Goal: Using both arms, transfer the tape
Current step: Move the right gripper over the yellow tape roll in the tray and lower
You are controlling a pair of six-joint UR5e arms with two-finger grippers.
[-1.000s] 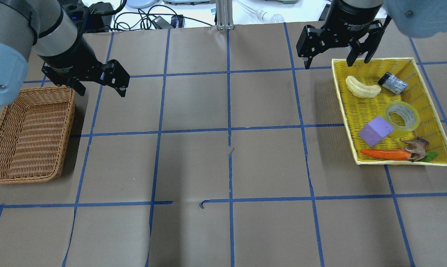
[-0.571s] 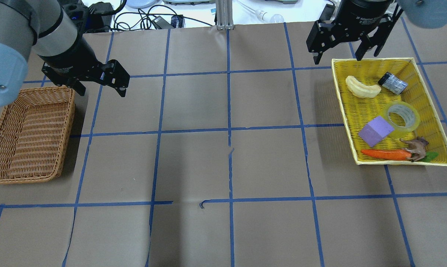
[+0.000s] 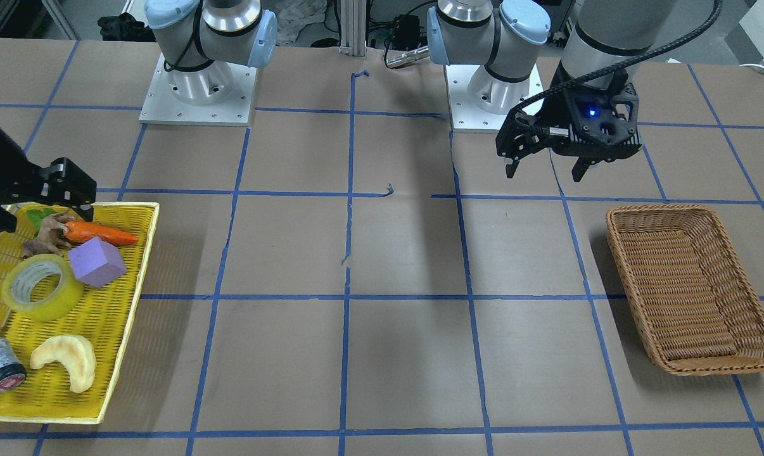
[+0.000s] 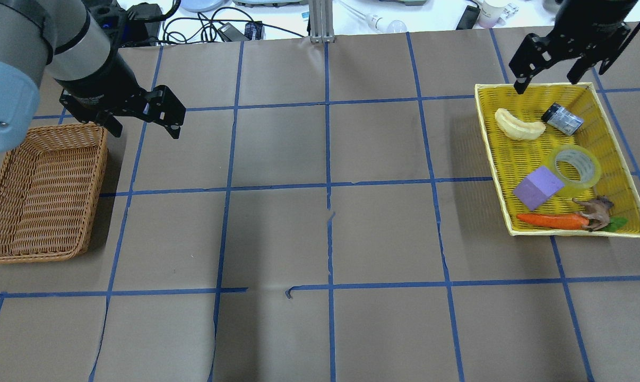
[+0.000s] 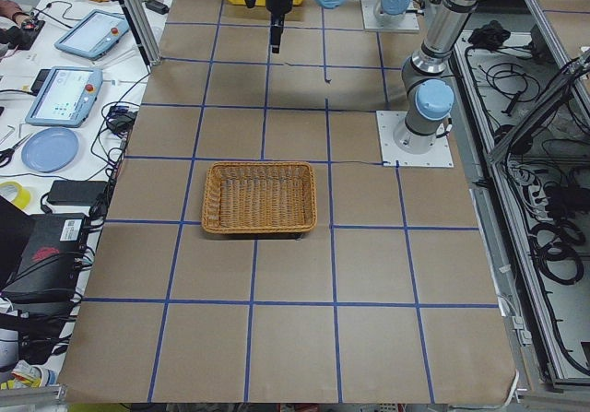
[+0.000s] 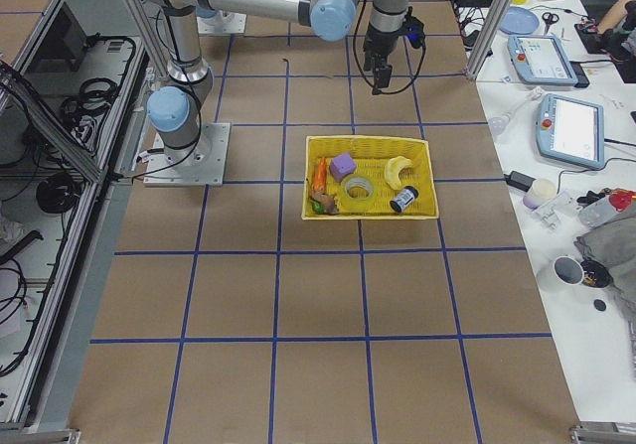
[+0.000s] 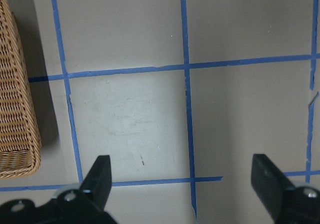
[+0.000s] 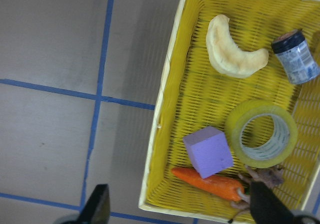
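Overhead and right-wrist views both look down on the yellow tray.

I lose most of the right gripper off the front view's edge. Its wrist view: toy animal half hidden behind one jaw, both jaw tips cropped. Also cropped: basket, outside the jaws of the left gripper.

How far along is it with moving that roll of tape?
Nothing looks done yet: the tape lies in the yellow tray. In hand: the right gripper hovers open well above the tray; the left gripper hangs open by the wicker basket. Remaining: grasping the tape, passing it between arms, setting it down.
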